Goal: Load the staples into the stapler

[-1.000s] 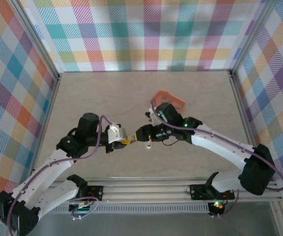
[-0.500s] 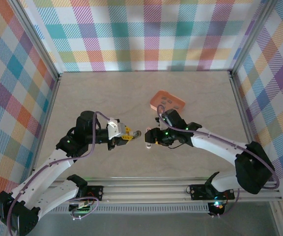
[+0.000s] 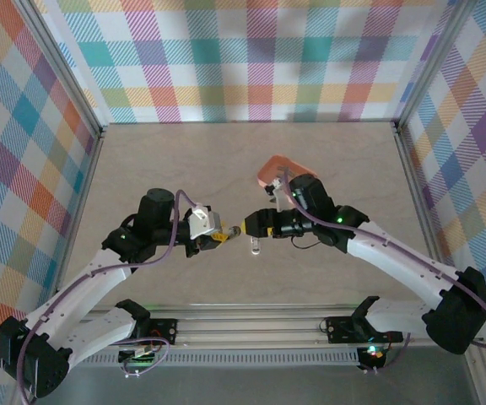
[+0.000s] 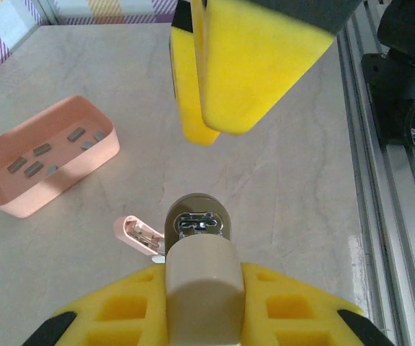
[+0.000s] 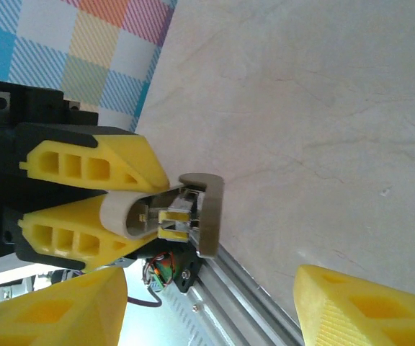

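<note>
Stapler [image 4: 138,235]: grey-white, held up between the left fingers [image 4: 78,324].
Right fingers [image 5: 359,306]: spread apart, empty.
Left fingers: clamped on grey-white stapler [image 4: 197,281].
Staples [image 4: 42,149]: in salmon tray [image 4: 27,202], well apart from both.

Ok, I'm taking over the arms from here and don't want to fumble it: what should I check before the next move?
1. Left gripper clamped on the grey-white stapler: ok, both fingers press its sides.
2. Right gripper open and empty: ok, its fingers stand wide apart with nothing between them.
3. Staples available: ok, several lie loose in the salmon tray.
4. Stapler located: ok, it is in the left gripper with its metal inside showing, apart from the tray.
5. Held piece already loaded: cannot tell; something metallic shows at its end.
</note>
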You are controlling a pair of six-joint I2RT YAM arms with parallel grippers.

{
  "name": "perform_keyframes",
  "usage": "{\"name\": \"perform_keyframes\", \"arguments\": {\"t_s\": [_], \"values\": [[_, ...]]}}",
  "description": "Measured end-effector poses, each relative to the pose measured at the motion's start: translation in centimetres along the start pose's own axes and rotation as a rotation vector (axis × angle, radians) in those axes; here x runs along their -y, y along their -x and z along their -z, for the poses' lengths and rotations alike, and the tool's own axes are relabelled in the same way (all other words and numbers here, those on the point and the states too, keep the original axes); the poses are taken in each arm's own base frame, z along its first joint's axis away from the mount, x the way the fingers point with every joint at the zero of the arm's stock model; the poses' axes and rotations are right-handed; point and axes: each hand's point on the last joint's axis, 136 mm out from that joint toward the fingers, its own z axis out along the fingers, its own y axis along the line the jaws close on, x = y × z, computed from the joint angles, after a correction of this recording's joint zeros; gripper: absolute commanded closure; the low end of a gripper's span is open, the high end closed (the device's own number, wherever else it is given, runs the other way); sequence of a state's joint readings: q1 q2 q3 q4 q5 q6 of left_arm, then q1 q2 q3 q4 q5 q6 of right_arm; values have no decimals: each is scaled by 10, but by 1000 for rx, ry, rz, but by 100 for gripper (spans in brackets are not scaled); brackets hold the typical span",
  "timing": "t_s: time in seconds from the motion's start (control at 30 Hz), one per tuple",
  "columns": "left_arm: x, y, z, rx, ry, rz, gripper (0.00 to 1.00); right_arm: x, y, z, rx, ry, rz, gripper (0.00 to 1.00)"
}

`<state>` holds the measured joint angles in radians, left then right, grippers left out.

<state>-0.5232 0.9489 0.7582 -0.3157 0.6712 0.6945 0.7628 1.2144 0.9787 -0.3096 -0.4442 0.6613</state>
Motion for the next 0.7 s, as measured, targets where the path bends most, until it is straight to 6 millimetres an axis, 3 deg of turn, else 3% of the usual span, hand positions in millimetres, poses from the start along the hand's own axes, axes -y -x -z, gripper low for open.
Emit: {"name": "perform_keyframes", "arguments": {"t_s": [0.27,0.7], "values": [[1,2,-1,5,-5,-8,100,13,-7,-21,-63,-22,-26,42],[-1,11,-1,39,3,13,100,34,-3,-30,-16,-83,-47,51]]}}
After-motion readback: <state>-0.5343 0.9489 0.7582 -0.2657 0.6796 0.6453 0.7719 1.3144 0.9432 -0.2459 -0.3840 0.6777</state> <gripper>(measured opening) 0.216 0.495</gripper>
